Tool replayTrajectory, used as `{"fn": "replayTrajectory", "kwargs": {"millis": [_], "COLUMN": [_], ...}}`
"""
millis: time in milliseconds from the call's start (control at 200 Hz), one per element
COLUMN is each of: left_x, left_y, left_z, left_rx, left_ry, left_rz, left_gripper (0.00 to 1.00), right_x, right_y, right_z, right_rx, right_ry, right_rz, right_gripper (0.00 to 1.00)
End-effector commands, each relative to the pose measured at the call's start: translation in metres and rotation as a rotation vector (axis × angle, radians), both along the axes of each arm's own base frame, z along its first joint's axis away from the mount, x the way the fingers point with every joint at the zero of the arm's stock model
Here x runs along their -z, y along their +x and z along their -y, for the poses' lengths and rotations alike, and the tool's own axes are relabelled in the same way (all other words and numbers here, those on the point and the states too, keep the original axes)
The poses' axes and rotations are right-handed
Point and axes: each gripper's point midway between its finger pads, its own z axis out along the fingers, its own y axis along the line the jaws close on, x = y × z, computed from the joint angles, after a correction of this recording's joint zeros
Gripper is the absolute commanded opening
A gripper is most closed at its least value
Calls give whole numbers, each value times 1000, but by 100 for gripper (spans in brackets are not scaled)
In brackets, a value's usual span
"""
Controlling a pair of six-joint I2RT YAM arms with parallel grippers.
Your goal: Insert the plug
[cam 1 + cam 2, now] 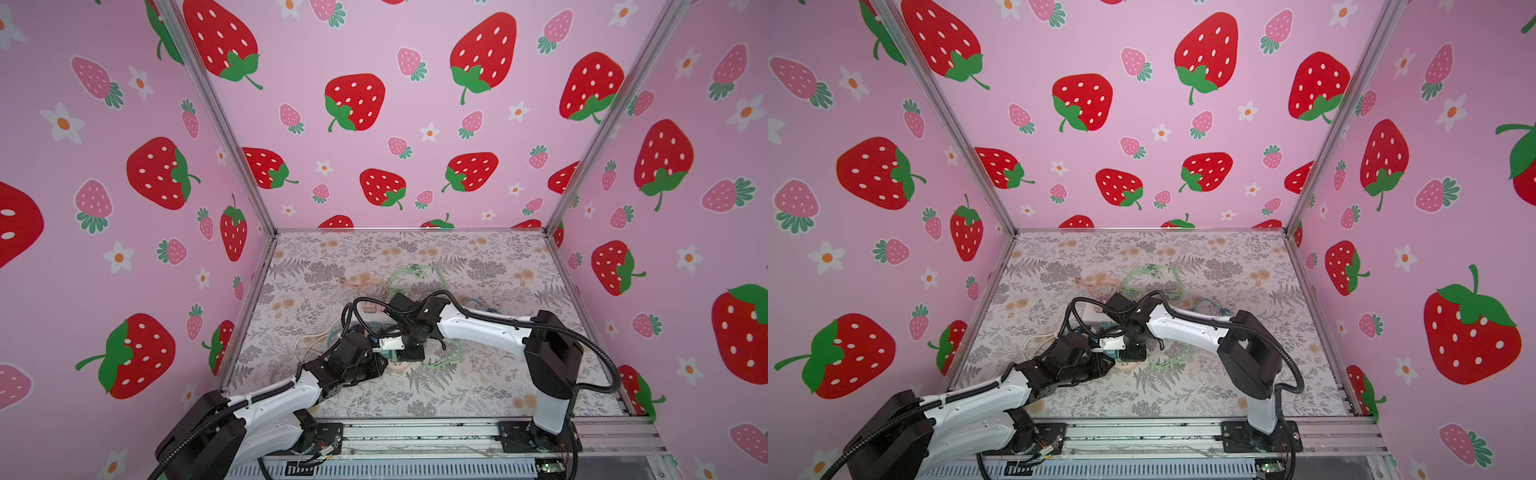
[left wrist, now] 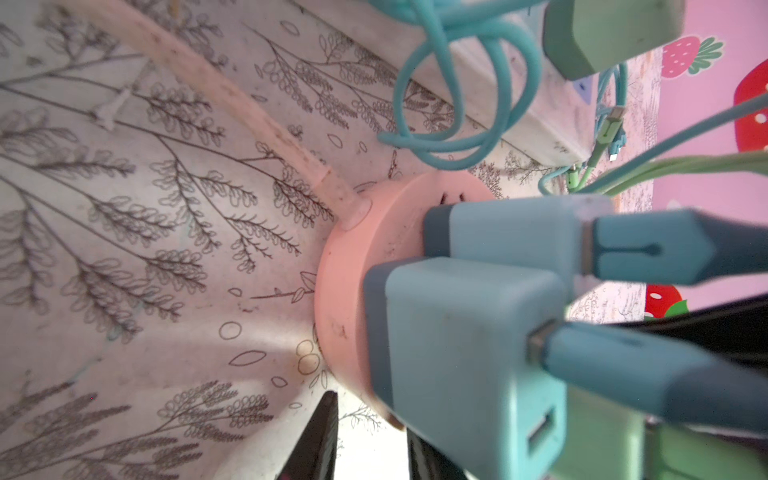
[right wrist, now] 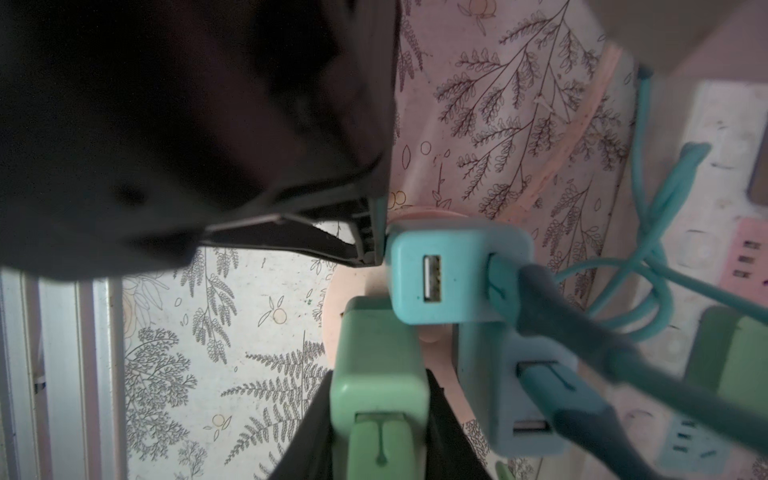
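Observation:
The plug, a mint-green charger block [image 3: 378, 365] with a green cable in its port, is held by my right gripper [image 3: 380, 415], which is shut on its two sides. It stands over the round pink socket hub [image 3: 436, 334] beside two blue chargers [image 3: 449, 270] [image 3: 498, 395] seated in the hub. Its prongs are hidden. My left gripper [image 2: 371, 415] is open, with its tips at the hub's rim [image 2: 345, 291] by the nearer blue charger [image 2: 457, 353]. In both top views the two grippers [image 1: 384, 353] [image 1: 409, 351] meet over the hub [image 1: 400, 366].
A white power strip [image 2: 519, 104] with a green charger [image 2: 611, 33] lies just behind the hub. Teal cable loops [image 2: 457, 104] lie by the strip, and the hub's pink cord [image 2: 208, 75] runs off across the mat. Green cables [image 1: 415, 274] lie further back. An aluminium rail [image 1: 415, 432] runs along the front.

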Motion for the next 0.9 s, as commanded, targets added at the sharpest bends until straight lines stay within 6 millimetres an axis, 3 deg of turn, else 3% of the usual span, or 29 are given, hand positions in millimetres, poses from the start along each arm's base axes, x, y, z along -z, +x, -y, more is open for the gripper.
{"fn": "replayTrajectory", "kwargs": {"millis": [0, 345, 895], "left_x": [13, 15, 13], "left_y": [-1, -1, -7], "left_z": [-18, -21, -23], "left_rx": [-58, -62, -55], "left_ry": [77, 86, 48], "left_rz": [-15, -8, 21], "left_gripper": [28, 23, 22], "right_x": [18, 30, 64], "right_y": [-2, -1, -4], "right_z": [6, 1, 19], "right_rx": [-2, 4, 43], "right_ry": [-76, -101, -221], "right_rz": [-1, -13, -40], "right_gripper": [13, 12, 12]}}
